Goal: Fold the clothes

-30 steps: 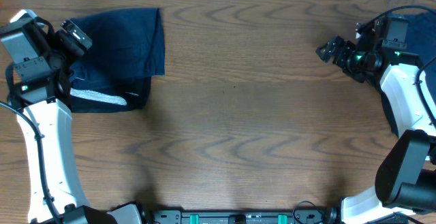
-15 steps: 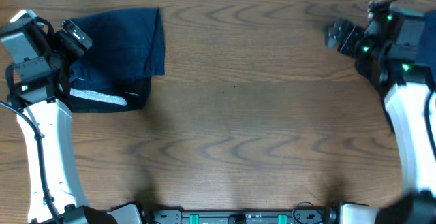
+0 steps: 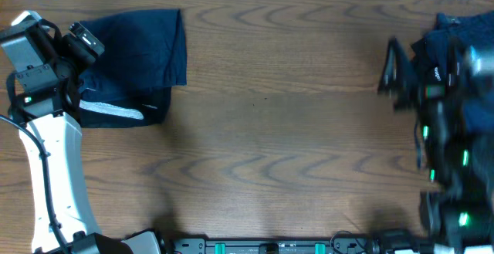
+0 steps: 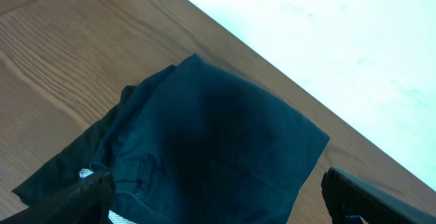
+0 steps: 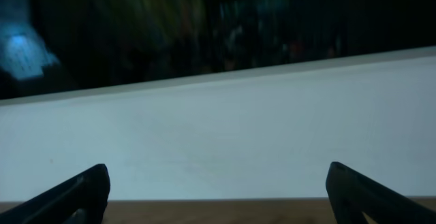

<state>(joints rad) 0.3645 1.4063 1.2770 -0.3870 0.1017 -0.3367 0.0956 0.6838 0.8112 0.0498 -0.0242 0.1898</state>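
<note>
A folded navy garment (image 3: 143, 49) lies at the table's back left, on top of a black piece with a whitish-grey band (image 3: 116, 113). In the left wrist view the navy cloth (image 4: 218, 135) fills the middle. My left gripper (image 3: 83, 39) hovers at the stack's left edge, open and holding nothing (image 4: 221, 207). My right gripper (image 3: 394, 72) is a motion-blurred shape at the far right. In its wrist view (image 5: 218, 197) the jaws stand wide apart with nothing between them, facing a white wall. A dark blue heap of cloth (image 3: 455, 26) shows behind the right arm.
Bare brown wood tabletop (image 3: 278, 130) spans the space between the two arms. A white wall (image 4: 340, 40) runs along the table's far edge. The right arm's blurred body (image 3: 451, 161) covers the right edge.
The right arm has swung from pointing left over the table to a raised, blurred pose at the far right. The left arm and the folded stack have not moved.
</note>
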